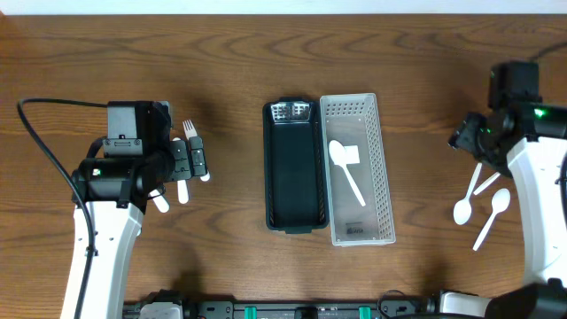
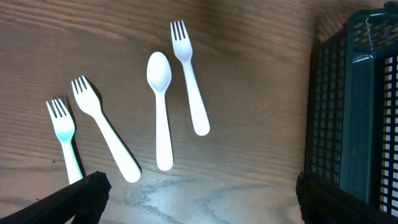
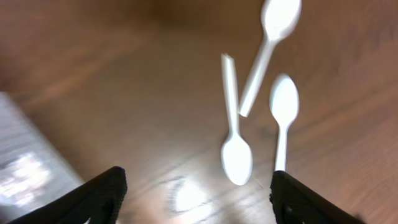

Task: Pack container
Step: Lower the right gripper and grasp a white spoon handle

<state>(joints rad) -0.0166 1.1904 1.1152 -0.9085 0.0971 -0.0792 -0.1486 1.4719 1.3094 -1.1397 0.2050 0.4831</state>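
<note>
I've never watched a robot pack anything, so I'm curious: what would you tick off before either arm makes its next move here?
1. Left gripper open and empty: ok.
2. Lone spoon lies apart from the forks, with room to grasp one piece: ok.
3. Right gripper open and empty: ok.
4. Three spoons below it lie separate from each other: cannot tell, as the right wrist view is blurred and two of them run very close together.
5. White basket has free room; it holds only the packed spoon: ok.
</note>
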